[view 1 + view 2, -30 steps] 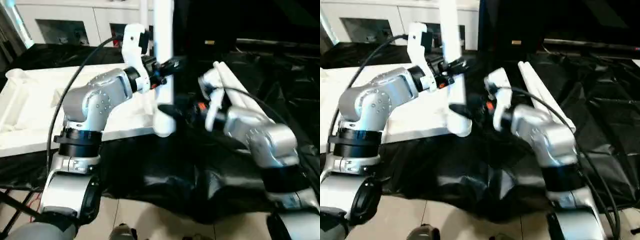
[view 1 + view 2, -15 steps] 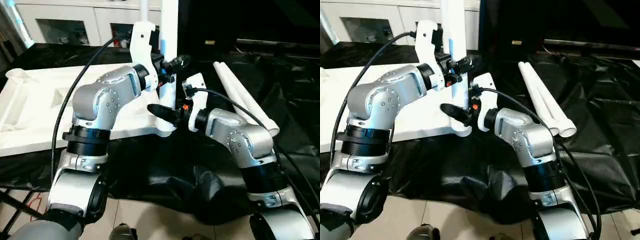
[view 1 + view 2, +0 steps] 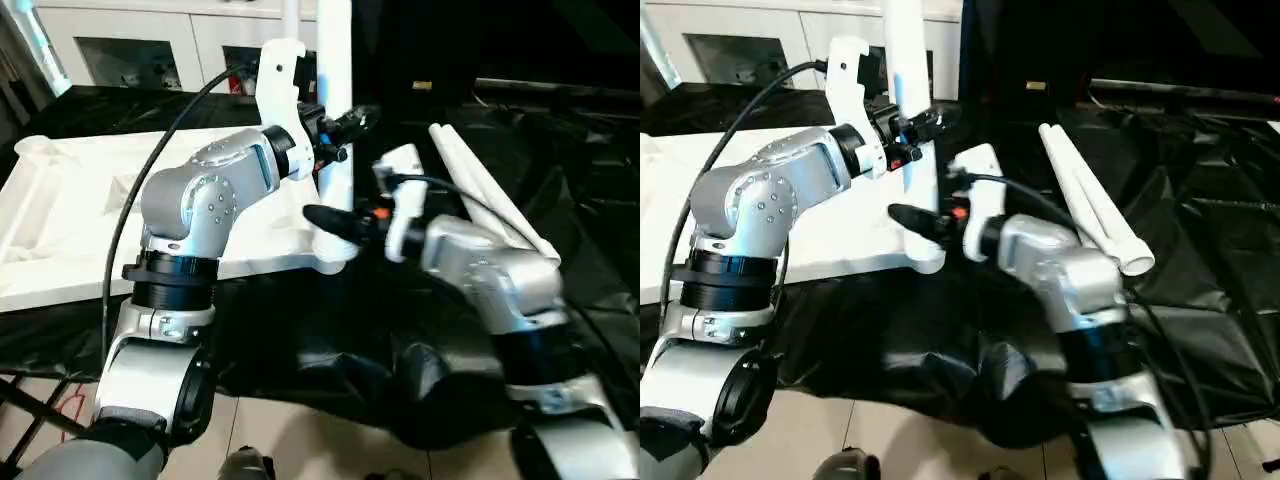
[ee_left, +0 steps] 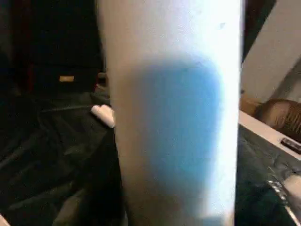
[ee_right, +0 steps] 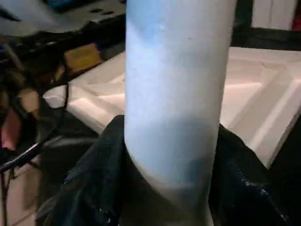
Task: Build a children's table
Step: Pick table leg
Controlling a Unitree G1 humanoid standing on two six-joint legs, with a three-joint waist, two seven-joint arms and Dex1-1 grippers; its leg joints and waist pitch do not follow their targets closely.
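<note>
Left eye view: leg stands upright in near corner socket of tabletop; my left claw grips it higher, right claw closing lower, nearer socket. Spare legs lie right on the surface.

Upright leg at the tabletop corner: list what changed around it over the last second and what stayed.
The right pincer closed further at the leg's lower end at the tabletop corner. The left pincer kept its place higher up on the leg, which stayed upright at the corner. The two spare legs lay unmoved on the black sheet.
</note>
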